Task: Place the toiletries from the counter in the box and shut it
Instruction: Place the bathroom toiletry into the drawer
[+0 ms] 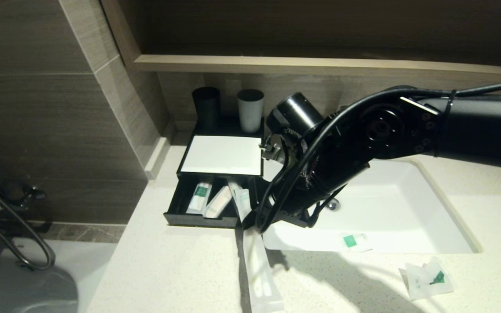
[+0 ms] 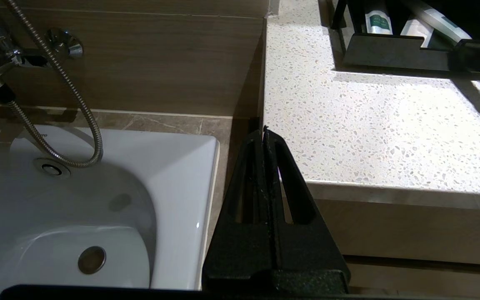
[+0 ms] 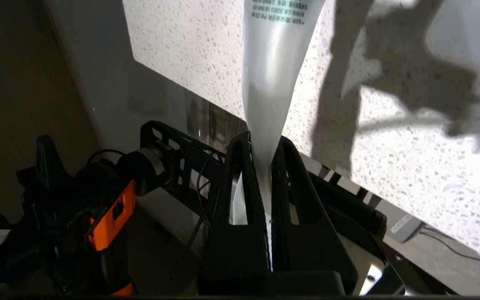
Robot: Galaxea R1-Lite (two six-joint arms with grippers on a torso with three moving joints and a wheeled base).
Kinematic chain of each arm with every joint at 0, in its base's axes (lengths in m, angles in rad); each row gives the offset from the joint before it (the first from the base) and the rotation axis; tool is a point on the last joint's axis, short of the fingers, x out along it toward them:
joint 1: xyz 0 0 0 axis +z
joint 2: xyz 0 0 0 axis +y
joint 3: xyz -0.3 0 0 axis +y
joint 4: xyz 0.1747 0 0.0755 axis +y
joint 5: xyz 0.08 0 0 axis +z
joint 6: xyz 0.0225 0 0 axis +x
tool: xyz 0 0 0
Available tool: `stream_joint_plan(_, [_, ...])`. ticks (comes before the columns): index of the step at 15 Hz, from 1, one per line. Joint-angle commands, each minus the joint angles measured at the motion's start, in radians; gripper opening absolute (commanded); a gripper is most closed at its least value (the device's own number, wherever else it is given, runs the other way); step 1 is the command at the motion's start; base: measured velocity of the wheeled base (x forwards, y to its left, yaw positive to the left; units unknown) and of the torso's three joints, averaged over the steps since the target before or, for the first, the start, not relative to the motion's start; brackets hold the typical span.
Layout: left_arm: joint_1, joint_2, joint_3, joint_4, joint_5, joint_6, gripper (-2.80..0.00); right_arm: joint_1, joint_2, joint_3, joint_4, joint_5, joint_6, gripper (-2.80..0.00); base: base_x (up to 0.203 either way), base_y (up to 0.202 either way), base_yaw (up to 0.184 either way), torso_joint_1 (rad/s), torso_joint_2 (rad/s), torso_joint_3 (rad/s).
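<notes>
The black box (image 1: 222, 130) with its white panel stands at the back of the counter (image 1: 168, 269), its drawer (image 1: 198, 220) pulled open. Three toiletries packets (image 1: 200, 196) lie in the drawer. My right gripper (image 3: 261, 139) is shut on one end of a long white packet (image 3: 271, 75). In the head view this packet (image 1: 261, 269) stretches from the drawer's right front corner towards the counter's front edge. A small packet with a green square (image 1: 354, 240) lies in the basin, near its front edge. A squarish packet (image 1: 426, 278) lies front right. My left gripper (image 2: 263, 131) is shut, empty, off the counter's left edge.
A black cup (image 1: 206, 106) and a grey cup (image 1: 250, 108) stand behind the box. The white basin (image 1: 407, 208) fills the counter's right half. Left of the counter are a bathtub (image 2: 56, 208) and a shower hose (image 2: 69, 91). Wall tiles close the back.
</notes>
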Motion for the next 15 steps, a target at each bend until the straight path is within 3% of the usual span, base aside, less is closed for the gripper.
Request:
stream_joint_plan(1, [0.000, 0.000, 0.000, 0.000, 0.001, 0.000, -2.80, 0.001, 0.008, 0.000, 0.029, 0.014, 0.004, -2.80, 0.000, 0.000, 0.000, 0.000, 0.00, 0.000])
stream_joint_plan(15, [0.000, 0.000, 0.000, 0.000, 0.001, 0.000, -2.80, -0.013, 0.085, -0.005, 0.023, 0.045, 0.004, -2.80, 0.000, 0.000, 0.000, 0.000, 0.00, 0.000])
